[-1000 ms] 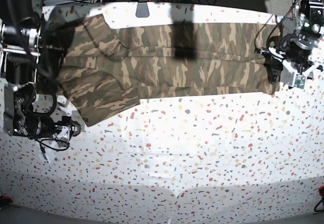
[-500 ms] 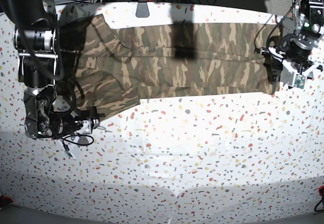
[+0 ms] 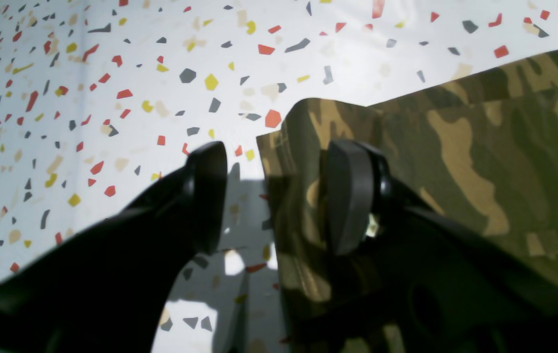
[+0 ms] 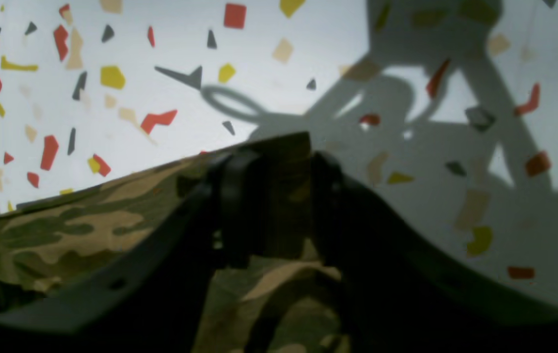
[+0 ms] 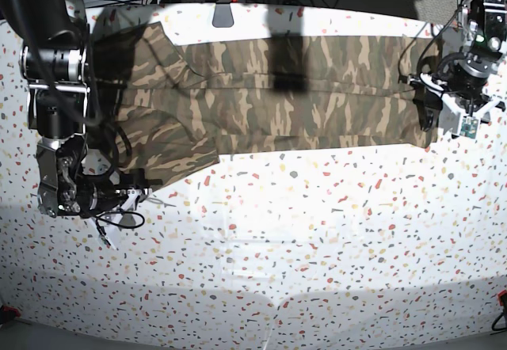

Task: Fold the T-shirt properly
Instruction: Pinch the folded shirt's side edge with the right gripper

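Observation:
The camouflage T-shirt (image 5: 301,97) lies spread flat along the far part of the speckled table, with one sleeve pointing toward the near left. My right gripper (image 5: 140,187) is at the near corner of that sleeve. In the right wrist view it (image 4: 274,206) is closing on the shirt's corner (image 4: 283,152), which stands up between the fingers. My left gripper (image 5: 428,120) is at the shirt's right end. In the left wrist view it (image 3: 276,196) is open, with the shirt's edge (image 3: 479,147) lying between the fingers and under the right one.
The white terrazzo table (image 5: 317,231) stretches toward the near edge. A grey mount (image 5: 223,13) and cables sit at the back edge. Small red items show at the near corners, on the left (image 5: 8,312) and on the right (image 5: 501,298).
My right arm has swung in from the left edge to the sleeve's near corner, and it is now closing on that corner. The left arm and the shirt have not moved.

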